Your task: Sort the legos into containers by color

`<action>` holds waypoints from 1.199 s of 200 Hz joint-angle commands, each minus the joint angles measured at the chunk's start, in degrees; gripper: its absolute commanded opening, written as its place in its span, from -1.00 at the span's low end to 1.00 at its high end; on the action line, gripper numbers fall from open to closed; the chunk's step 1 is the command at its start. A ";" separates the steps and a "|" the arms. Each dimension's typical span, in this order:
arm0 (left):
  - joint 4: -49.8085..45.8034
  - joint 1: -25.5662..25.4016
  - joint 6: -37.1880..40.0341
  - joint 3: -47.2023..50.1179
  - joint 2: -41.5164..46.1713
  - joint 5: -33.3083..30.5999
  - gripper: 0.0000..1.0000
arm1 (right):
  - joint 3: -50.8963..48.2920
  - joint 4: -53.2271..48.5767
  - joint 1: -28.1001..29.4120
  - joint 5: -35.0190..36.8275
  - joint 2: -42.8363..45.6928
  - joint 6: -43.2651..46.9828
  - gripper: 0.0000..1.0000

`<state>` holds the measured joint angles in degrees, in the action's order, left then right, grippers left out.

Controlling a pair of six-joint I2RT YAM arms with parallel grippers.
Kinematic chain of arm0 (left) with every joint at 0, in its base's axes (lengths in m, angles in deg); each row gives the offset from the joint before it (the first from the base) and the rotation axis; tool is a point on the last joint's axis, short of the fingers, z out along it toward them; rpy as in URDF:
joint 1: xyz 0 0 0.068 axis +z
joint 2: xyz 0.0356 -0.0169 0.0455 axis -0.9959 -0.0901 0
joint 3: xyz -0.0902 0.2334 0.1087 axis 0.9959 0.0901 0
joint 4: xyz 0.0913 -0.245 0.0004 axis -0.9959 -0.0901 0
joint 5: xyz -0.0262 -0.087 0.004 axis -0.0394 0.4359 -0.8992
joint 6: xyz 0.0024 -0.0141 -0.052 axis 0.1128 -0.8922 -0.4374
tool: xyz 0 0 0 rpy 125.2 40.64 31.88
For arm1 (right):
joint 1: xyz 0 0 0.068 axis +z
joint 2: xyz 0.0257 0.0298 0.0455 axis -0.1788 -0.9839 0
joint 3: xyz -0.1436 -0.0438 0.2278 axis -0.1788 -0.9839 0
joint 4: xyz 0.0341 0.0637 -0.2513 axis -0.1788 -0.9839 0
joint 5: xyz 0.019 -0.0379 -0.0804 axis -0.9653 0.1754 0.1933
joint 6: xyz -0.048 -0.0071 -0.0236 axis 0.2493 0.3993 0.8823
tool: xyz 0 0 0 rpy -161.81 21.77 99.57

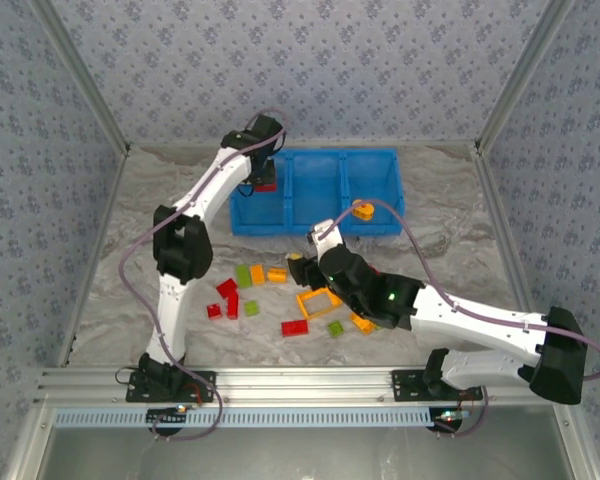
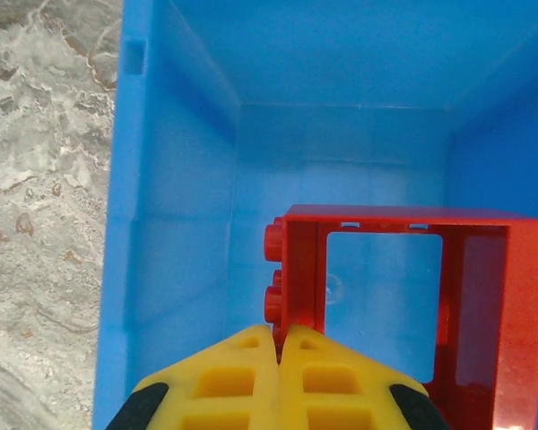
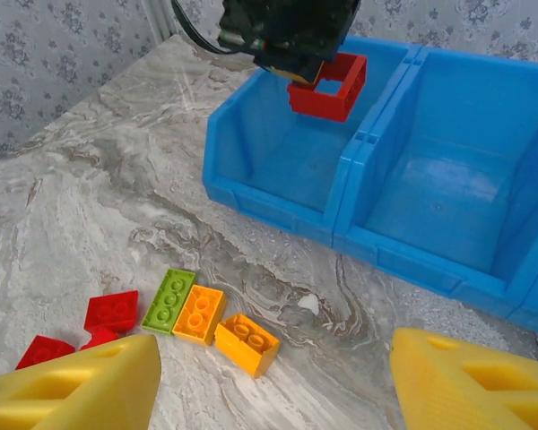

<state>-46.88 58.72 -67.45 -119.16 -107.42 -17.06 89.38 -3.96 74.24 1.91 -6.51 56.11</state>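
Logging from the left: we find the left pincer [image 2: 280, 336] shut tight on a red frame brick [image 2: 403, 219], its yellow fingers [image 2: 229, 381] pinching the studded left wall of the frame. The brick hangs over the leftmost of the three containers [image 1: 257, 218] in the blue tray [image 3: 278, 206]. From the right wrist view we place it at about rim height, clear of the compartment floor.

On the marbled tabletop [image 1: 120, 260] in front of the tray the loose legos [image 1: 257, 273] lie scattered. Red pieces [image 3: 112, 311] sit furthest left, then a green brick [image 3: 169, 300] touching an orange brick [image 3: 200, 313], with a second orange brick [image 3: 247, 344] just beside that. Further right we note a red plate [image 1: 295, 327], an orange frame [image 1: 318, 300] and a small green piece [image 1: 335, 328].

The right pincer [image 3: 273, 376] hovers over the tabletop near the tray front, fingers spread wide, nothing between them.
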 commanded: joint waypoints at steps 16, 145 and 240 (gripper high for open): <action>-1.49 0.88 -2.21 -5.30 -3.89 1.89 -1.00 | -1.29 -1.03 0.48 3.82 2.69 -2.76 0.42; 5.96 1.01 -1.00 -6.77 -12.05 9.45 -0.94 | -5.01 -11.09 0.39 7.16 8.44 -11.65 0.44; 7.00 0.24 -3.07 -0.68 0.09 9.42 -0.12 | -4.28 -35.42 -10.35 5.18 13.67 -22.78 0.43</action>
<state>-41.22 59.66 -68.94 -121.56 -116.43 -7.77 84.33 -27.72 68.87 8.58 5.95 37.86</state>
